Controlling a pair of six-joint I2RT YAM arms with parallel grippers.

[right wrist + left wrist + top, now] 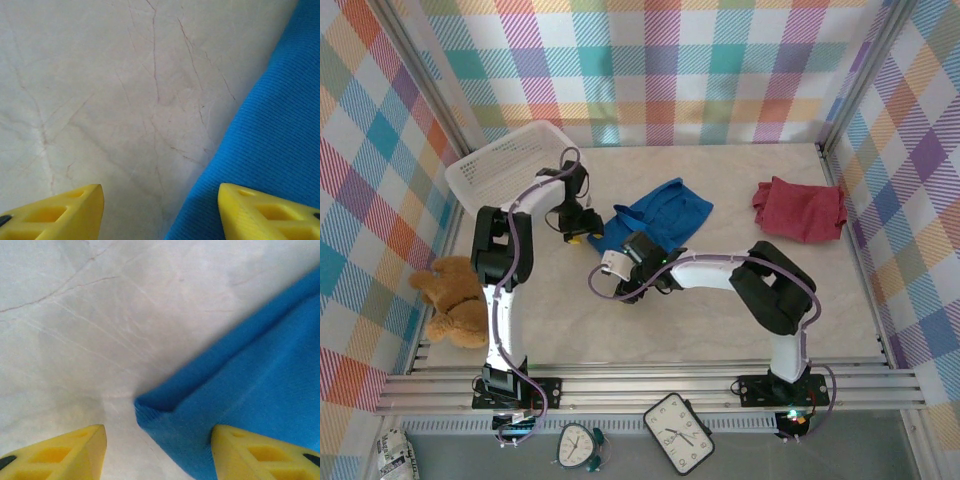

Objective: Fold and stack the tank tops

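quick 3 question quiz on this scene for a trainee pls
1. True or false: the blue tank top lies on the table, outside the white basket.
2. What lies below the left pincer? A) the white basket B) a corner of the blue tank top C) bare table alone
3. Is the right pincer open or shut?

Key: 1 true; 2 B; 3 open

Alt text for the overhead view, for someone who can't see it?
Both arms reach to the central blue top, left gripper at its left corner, right gripper at its near edge. A red top lies far right; a basket and teddy bear sit left.
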